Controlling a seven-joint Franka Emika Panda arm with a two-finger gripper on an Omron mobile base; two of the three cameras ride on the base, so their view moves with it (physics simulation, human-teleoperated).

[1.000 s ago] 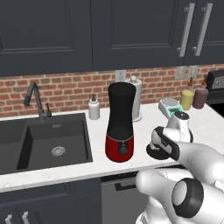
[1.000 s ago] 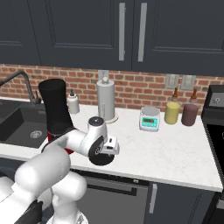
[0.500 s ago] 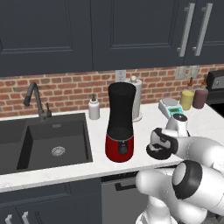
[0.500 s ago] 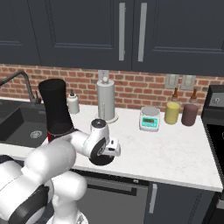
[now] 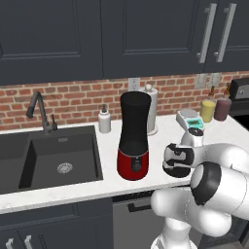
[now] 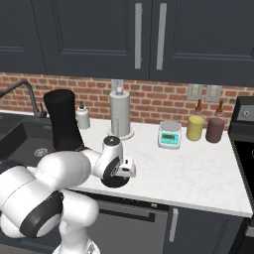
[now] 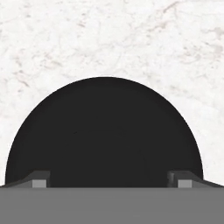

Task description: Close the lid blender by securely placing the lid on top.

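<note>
Gripper [image 7: 107,179] spread wide, holding nothing, pointed straight down over the lid [image 7: 104,133]; its two fingertips [image 7: 38,179] sit at either side of the black disc. Lid lies flat on the white marble counter [image 7: 109,39], not lifted. From the right base camera the lid [image 6: 115,181] peeks out as a dark disc under the hand, near the counter's front edge. Whether the fingertips already touch the lid is hard to say, the hand camera looks too steeply down; probably just above it.

Blender [image 5: 134,136] stands upright to the left of the hand, near the sink [image 5: 58,155], black jar on red base, top open with nothing on it. Lid and blender are apart, some counter between them.

Progress: early. Hand is lined up on the lid, but no grasp yet. Left to do: close on the lid, lift it, carry it over to the jar top, seat it squarely, let go.

Further out: paper towel roll [image 6: 120,114], soap dispenser [image 5: 104,119], small scale [image 6: 169,135], two jars [image 6: 195,128] by the brick wall.
</note>
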